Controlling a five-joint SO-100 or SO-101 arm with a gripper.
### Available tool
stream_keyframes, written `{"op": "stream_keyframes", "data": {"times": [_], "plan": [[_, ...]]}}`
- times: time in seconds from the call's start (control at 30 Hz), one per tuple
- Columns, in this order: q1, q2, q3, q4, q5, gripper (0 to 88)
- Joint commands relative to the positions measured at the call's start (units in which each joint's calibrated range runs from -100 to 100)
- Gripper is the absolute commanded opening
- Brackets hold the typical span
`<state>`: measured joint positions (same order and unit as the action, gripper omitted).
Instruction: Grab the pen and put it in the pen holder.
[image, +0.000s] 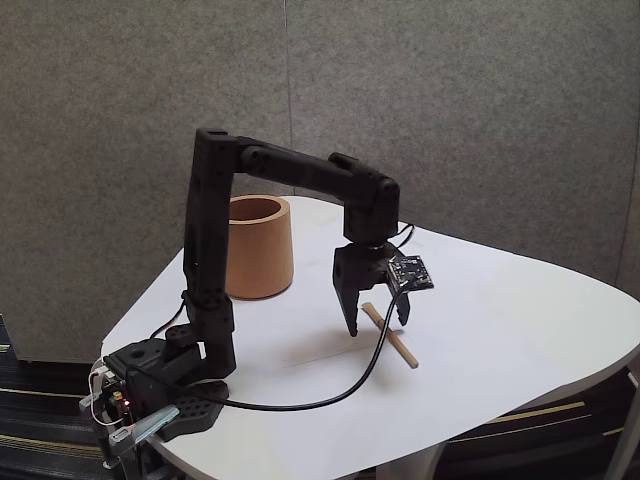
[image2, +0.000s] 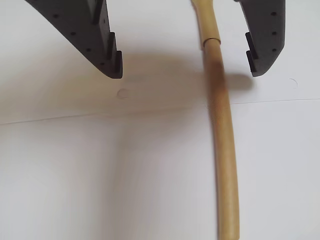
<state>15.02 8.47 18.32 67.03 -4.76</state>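
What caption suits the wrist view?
Open gripper poised above a wooden pen lying on the white table.

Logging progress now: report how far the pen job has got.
Done: the end effector is lined up over the pen, open, fingers either side. In hand: nothing gripped; the pen lies flat on the table. Left: close, lift, carry to the pen holder and drop it in.

Gripper (image2: 184, 65) spread wide above pen (image2: 222, 150), pen nearer right finger (image2: 265, 45).
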Motion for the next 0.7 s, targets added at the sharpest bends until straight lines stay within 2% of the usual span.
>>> {"op": "stream_keyframes", "data": {"times": [0.0,0.67], "plan": [[0.21,-3.06,-0.54,-2.8,0.1,36.0],[0.72,0.52,-1.81,-4.92,0.1,36.0]]}}
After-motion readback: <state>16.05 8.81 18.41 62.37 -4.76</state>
